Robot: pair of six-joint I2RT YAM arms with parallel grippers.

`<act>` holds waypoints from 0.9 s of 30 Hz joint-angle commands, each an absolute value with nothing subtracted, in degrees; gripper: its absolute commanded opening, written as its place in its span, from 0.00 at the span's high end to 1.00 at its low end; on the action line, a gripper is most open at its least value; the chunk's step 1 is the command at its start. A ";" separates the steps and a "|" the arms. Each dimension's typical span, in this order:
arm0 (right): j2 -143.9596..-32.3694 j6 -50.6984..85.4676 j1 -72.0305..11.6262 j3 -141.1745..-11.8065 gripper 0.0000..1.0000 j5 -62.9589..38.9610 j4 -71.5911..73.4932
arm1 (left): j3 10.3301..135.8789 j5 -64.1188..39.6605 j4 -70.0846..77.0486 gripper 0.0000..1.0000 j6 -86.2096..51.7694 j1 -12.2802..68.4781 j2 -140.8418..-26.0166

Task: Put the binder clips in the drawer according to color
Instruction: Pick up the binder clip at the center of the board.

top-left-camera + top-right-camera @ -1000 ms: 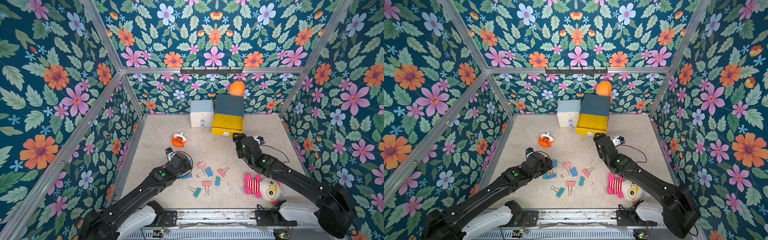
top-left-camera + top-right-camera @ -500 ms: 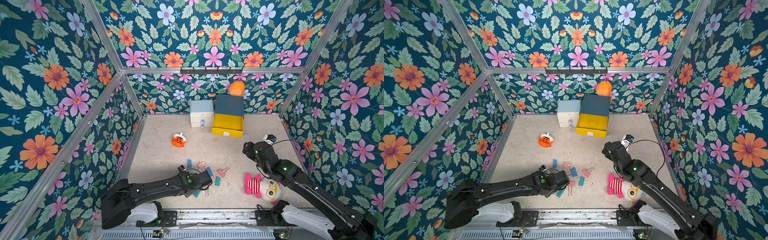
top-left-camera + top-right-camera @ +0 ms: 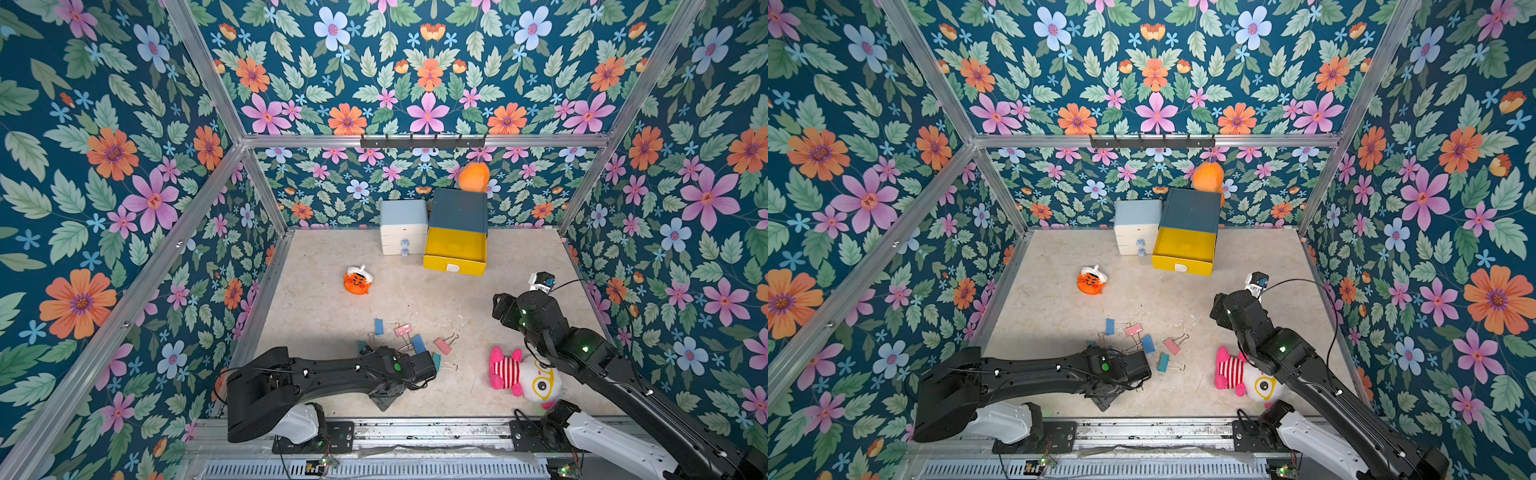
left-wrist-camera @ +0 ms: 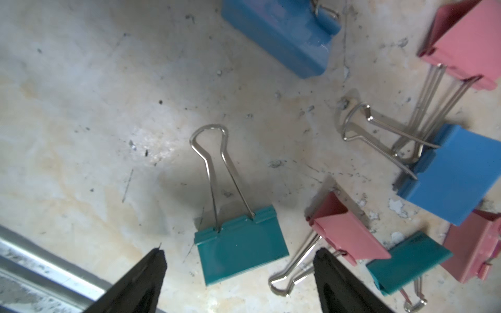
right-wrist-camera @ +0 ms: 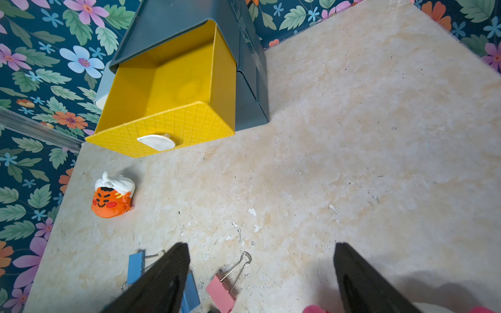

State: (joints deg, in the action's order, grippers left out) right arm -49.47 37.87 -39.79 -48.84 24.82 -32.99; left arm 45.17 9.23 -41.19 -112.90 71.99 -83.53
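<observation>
**Near edge.** Your left gripper [image 4: 241, 252] hangs low over the binder clips [image 3: 409, 345], which lie scattered on the beige marbled tabletop [image 3: 415, 299]. Its black jaws stand apart. A teal fold-back clip with silver wire handles [image 4: 241, 238] lies flat between them, touching neither.

**Right of the clips.** A pink striped plush toy [image 3: 511, 368] lies beside your right arm.

**Middle.** Your right gripper [image 5: 261, 246] is raised above the table, its jaws spread wide and holding nothing. An orange plush head [image 3: 357, 280] sits towards the left.

**Far wall.** The dark blue-grey cabinet [image 3: 459, 210] has its yellow drawer [image 5: 189, 122] pulled out. A white and pale-blue drawer unit [image 3: 404, 226] stands just beside the cabinet.
</observation>
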 commanded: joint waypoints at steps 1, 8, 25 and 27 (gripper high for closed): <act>-49.17 36.47 -39.81 -48.39 0.14 23.06 -32.70 | 45.58 9.13 -40.44 0.11 -114.42 71.89 -84.73; -47.31 35.92 -39.87 -46.98 0.19 19.40 -31.56 | 42.66 8.20 -35.76 0.26 -115.43 71.93 -85.72; -39.26 32.04 -39.79 -40.39 0.34 -16.05 -28.23 | 42.81 13.69 -37.31 0.56 -114.23 71.83 -84.04; -38.56 32.87 -39.79 -39.87 0.35 -19.40 -28.23 | 43.19 14.56 -37.58 0.56 -113.48 71.89 -83.71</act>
